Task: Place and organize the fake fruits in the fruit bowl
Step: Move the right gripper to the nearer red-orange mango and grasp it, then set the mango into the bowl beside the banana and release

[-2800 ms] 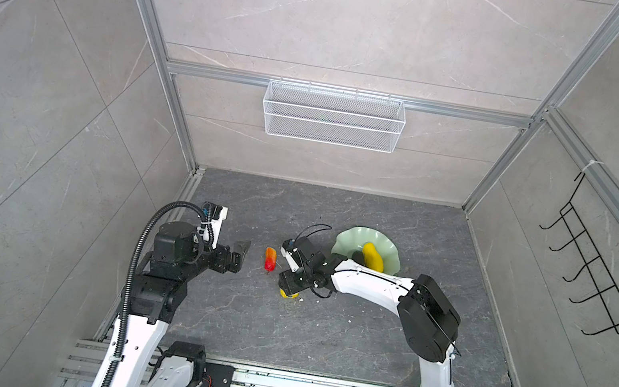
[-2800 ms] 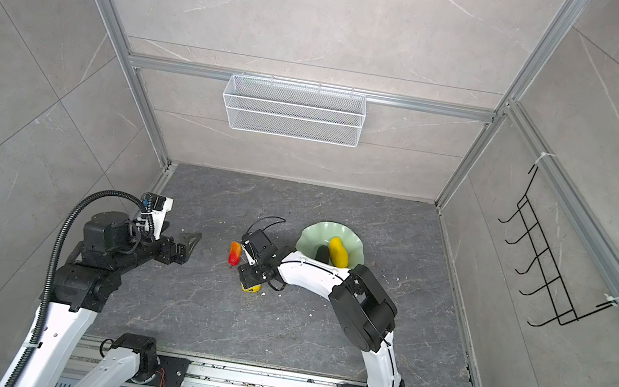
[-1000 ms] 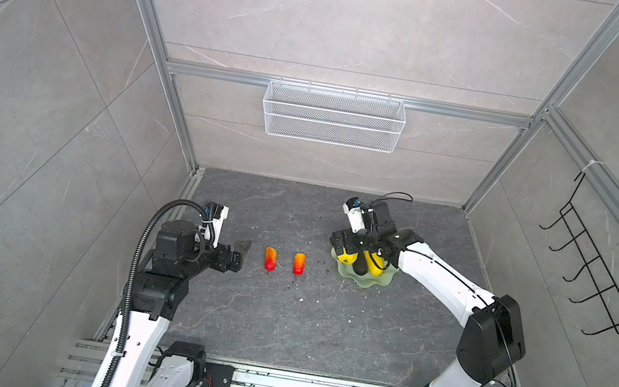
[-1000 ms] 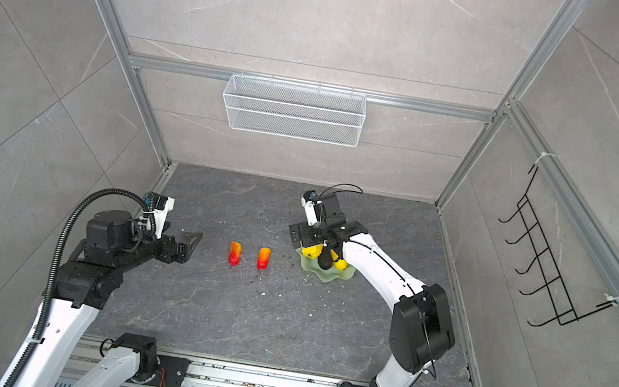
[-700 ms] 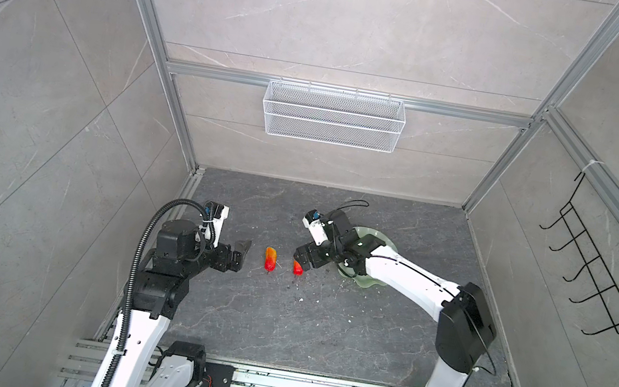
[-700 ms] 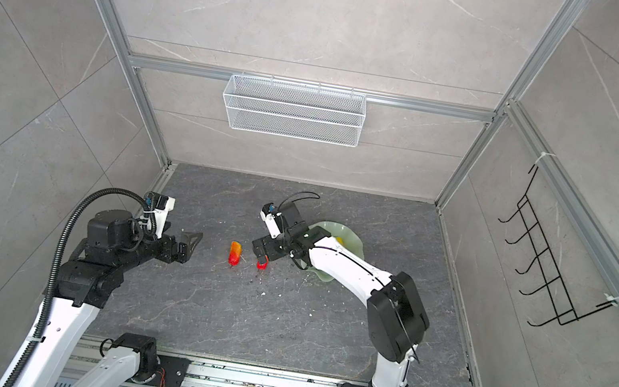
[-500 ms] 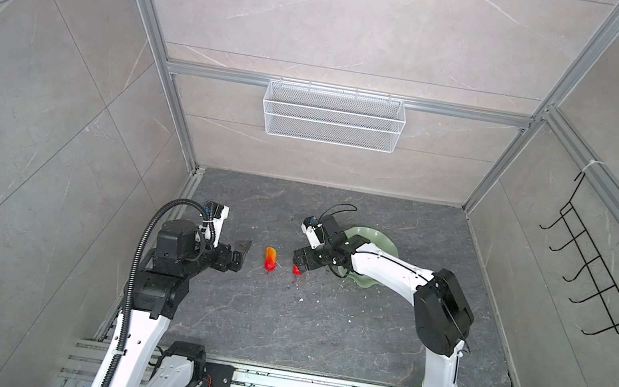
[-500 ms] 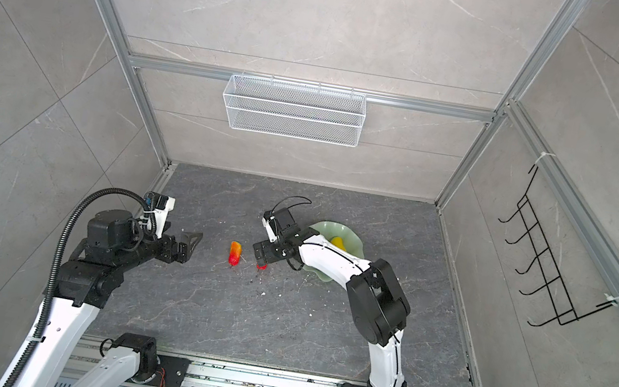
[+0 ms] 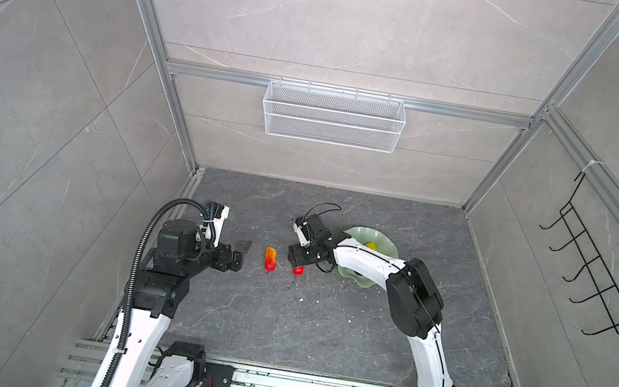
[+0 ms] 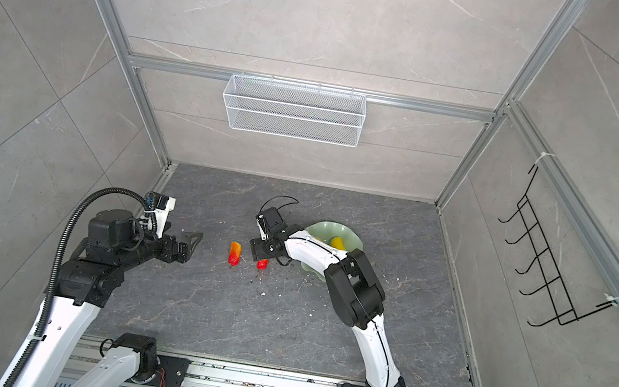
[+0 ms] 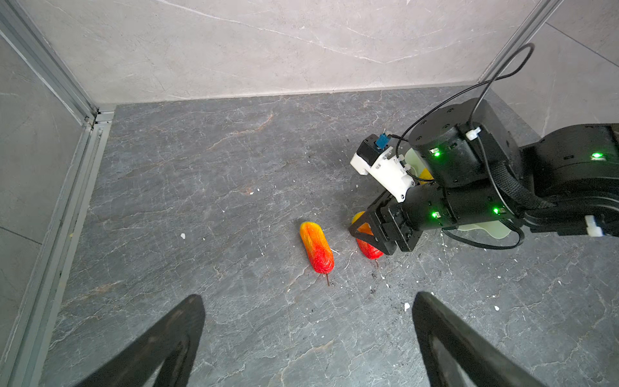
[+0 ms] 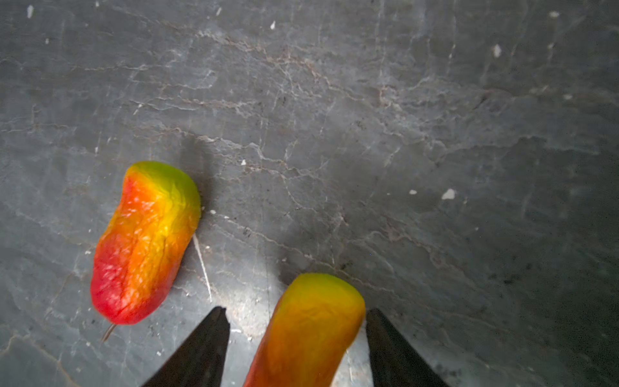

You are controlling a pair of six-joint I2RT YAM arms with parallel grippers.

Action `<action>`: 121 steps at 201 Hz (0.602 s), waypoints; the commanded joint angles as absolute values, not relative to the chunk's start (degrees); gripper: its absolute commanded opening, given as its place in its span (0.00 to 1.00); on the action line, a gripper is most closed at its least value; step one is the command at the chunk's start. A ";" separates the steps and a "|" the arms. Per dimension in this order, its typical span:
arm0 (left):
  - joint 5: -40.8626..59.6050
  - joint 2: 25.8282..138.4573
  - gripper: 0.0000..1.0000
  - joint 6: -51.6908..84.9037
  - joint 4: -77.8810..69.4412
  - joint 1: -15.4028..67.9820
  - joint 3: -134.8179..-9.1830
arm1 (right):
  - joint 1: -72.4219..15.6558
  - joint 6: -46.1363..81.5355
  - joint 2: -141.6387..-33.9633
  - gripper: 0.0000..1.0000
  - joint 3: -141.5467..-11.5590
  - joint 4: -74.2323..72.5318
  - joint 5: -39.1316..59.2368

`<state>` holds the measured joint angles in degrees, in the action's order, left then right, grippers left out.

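One tapered fruit (image 12: pixel 311 335) between spread jaws, right end effector (image 12: pixel 294 310).

Looked hard, nothing legible: no lettering, brand, number or sign on the left arm (image 9: pixel 162 264), right arm (image 9: pixel 364 260), fruit (image 11: pixel 316 248), bowl (image 9: pixel 389 247) or wire basket (image 9: pixel 331 122).

On the grey worktop (image 9: pixel 278 324) the free tapered fruit (image 9: pixel 270 259) lies flat, glossy, red at its stalk end and fading to yellow. The second tapered fruit (image 9: pixel 298 270) lies parallel just beside it, between the fingers (image 12: pixel 201 351) of the right gripper (image 12: pixel 295 309). Nearby, the wavy-rimmed mint fruit bowl (image 9: pixel 388 245) holds a yellow fruit (image 9: pixel 371 246).
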<state>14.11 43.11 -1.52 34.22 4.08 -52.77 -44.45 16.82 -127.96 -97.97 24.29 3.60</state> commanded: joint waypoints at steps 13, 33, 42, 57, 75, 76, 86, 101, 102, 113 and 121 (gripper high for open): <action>14.68 43.24 1.00 -2.55 32.29 3.52 -52.45 | -44.70 17.49 -129.96 0.62 -100.38 27.95 2.64; 14.59 43.08 1.00 -2.66 32.35 3.52 -52.45 | -44.73 17.49 -130.40 0.58 -100.63 28.51 2.55; 14.63 42.94 1.00 -2.66 32.39 3.47 -52.42 | -44.71 17.42 -130.38 0.53 -100.65 28.90 2.36; 14.57 42.63 1.00 -2.64 32.37 3.48 -52.38 | -44.74 17.29 -129.83 0.44 -100.44 28.92 1.90; 14.84 42.27 1.00 -2.54 32.23 3.49 -52.32 | -44.73 16.58 -128.33 0.33 -100.25 29.14 1.50; 14.76 42.23 1.00 -2.50 32.20 3.55 -52.26 | -44.73 16.55 -128.19 0.33 -100.18 29.12 1.54; 15.09 42.10 1.00 -2.42 32.06 3.49 -52.21 | -44.72 15.95 -126.78 0.30 -99.97 29.26 1.52; 15.35 42.20 1.00 -2.32 32.00 3.49 -52.28 | -44.73 14.27 -123.30 0.26 -99.21 29.01 1.34; 15.36 42.24 1.00 -2.30 32.04 3.50 -52.29 | -44.73 14.12 -123.04 0.26 -99.18 28.96 1.37; 15.47 42.25 1.00 -2.30 32.05 3.58 -52.36 | -44.65 12.16 -120.20 0.23 -98.35 28.51 1.32; 15.47 42.03 1.00 -2.26 32.07 3.51 -52.30 | -44.47 10.13 -117.42 0.21 -97.69 28.22 0.63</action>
<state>14.13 42.65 -1.54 34.17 3.79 -52.16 -44.45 15.16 -127.11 -98.37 27.94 2.15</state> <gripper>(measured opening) 0.999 0.334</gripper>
